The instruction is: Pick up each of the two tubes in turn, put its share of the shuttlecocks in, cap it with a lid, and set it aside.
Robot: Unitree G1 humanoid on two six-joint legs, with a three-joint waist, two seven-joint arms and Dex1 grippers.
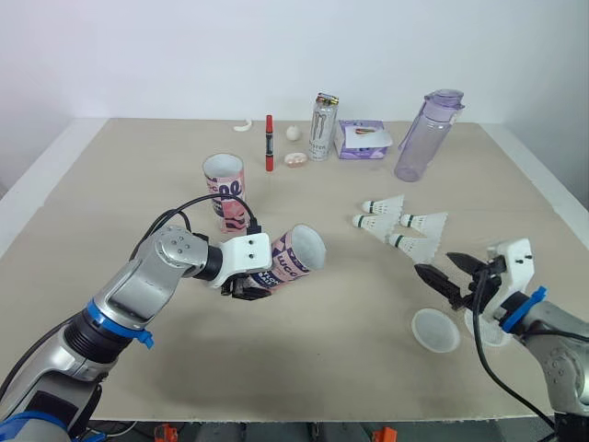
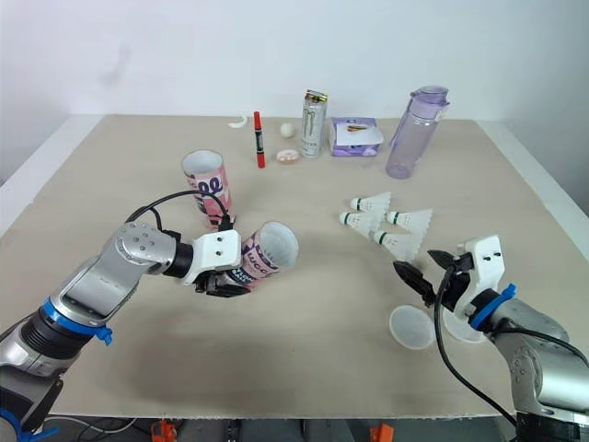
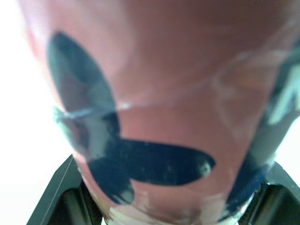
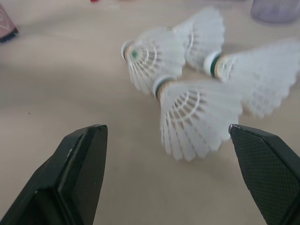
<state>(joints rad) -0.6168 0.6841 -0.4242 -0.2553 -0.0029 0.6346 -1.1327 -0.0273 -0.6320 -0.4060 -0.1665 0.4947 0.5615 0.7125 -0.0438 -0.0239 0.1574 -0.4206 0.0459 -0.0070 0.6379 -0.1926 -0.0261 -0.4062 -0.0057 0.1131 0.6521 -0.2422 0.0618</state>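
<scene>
The left gripper (image 1: 247,287) is clamped tight on a pink tube (image 1: 296,256). The tube is tipped on its side, with its open end toward 2 o'clock. The other tube (image 1: 225,189) stands up at 11 o'clock from it. The right gripper (image 1: 433,262) has its fingers apart and holds nothing. Four shuttlecocks (image 1: 379,224) lie near it at 11 o'clock. A round lid (image 1: 434,330) lies at its 6 o'clock.

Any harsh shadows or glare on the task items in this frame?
Left eye view: soft, even light; the shuttlecocks and the standing tube cast only faint shadows on the table. Left wrist view: pale reflection streaks cross the held tube in the left claw. Right wrist view: no glare on the shuttlecocks ahead of the open right claw.
</scene>
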